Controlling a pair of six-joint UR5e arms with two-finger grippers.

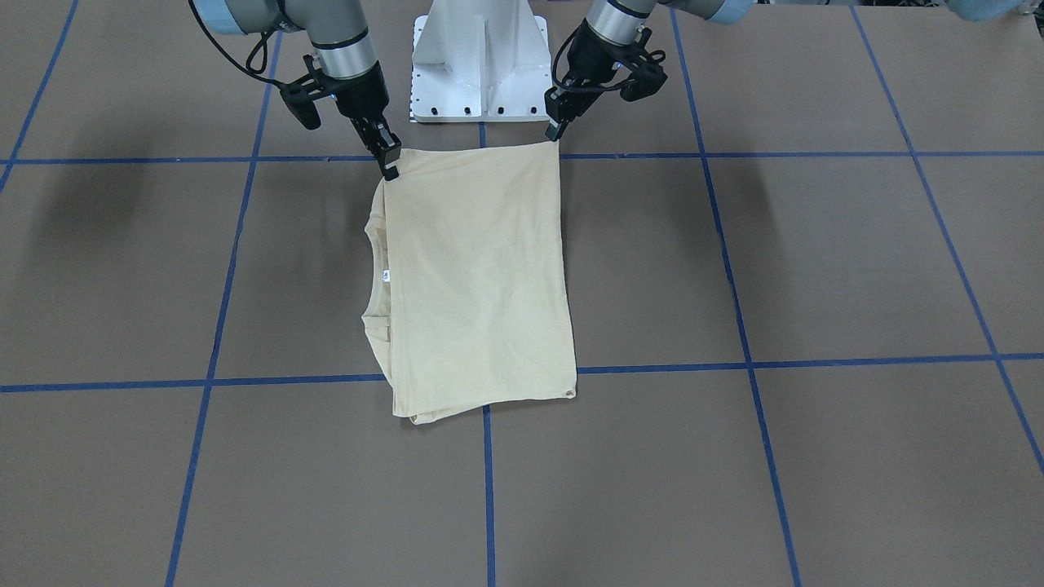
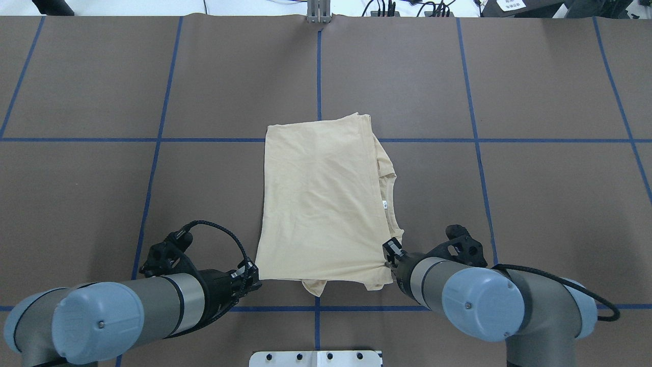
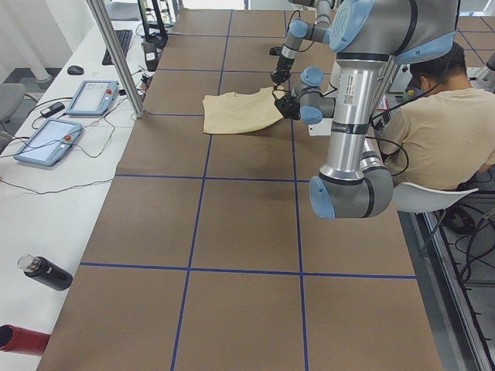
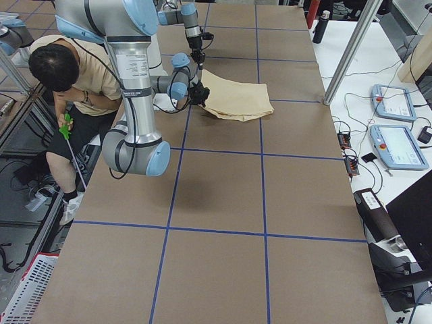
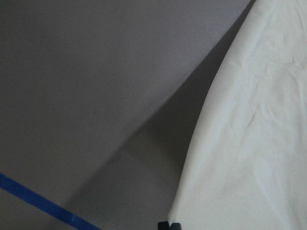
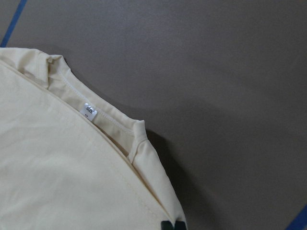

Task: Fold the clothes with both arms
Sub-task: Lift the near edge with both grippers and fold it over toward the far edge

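Note:
The clothes are one pale cream-yellow shirt (image 1: 477,277) (image 2: 321,204), folded into a rectangle with its plain side up. Its ribbed neckline and small white tag (image 2: 385,205) (image 6: 88,111) point toward my right. My left gripper (image 1: 557,132) (image 2: 253,275) is shut on the near left corner. My right gripper (image 1: 390,167) (image 2: 391,252) is shut on the near right corner beside the neckline. The side views show that near edge of the shirt (image 3: 236,112) (image 4: 236,98) raised a little off the table, with lower layers drooping under it. Each wrist view shows only dark fingertips at its bottom edge against cloth.
The white pedestal base (image 1: 479,73) stands just behind the shirt's near edge. A seated person (image 3: 441,124) (image 4: 74,81) is behind the robot. A side bench holds tablets (image 3: 93,97), cables and bottles (image 3: 46,272). Blue tape lines (image 2: 318,76) grid the brown table.

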